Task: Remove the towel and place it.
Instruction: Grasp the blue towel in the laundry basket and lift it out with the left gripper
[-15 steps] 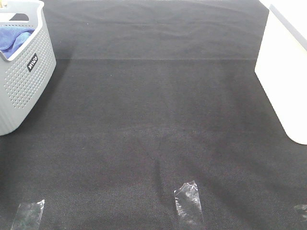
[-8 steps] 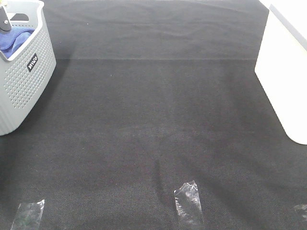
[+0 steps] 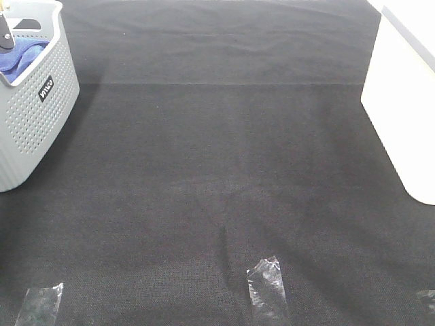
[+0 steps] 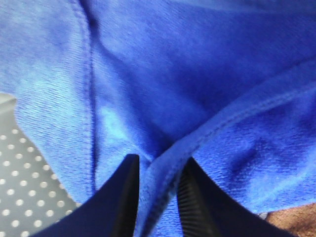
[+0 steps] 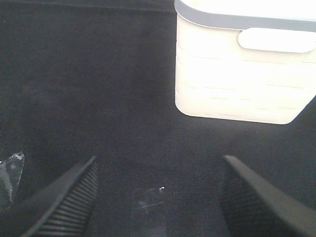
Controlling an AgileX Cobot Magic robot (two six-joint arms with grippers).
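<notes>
The royal-blue towel (image 3: 19, 56) lies bunched inside the grey basket (image 3: 34, 115) at the far left of the exterior view. A tip of my left gripper (image 3: 6, 36) shows there, down in the basket over the towel. In the left wrist view the left gripper (image 4: 160, 165) is pinched on a raised fold and stitched edge of the towel (image 4: 197, 74), with the perforated basket wall (image 4: 19, 197) beside it. My right gripper (image 5: 158, 165) is open and empty, well above the black cloth.
A white basket (image 3: 401, 115) stands at the right edge; it also shows ahead of the right gripper in the right wrist view (image 5: 237, 79). Clear tape pieces (image 3: 266, 285) (image 3: 39, 302) lie on the black cloth near the front.
My left gripper has come into view at the top left, down into the grey basket onto the towel. The right side shows no change.
</notes>
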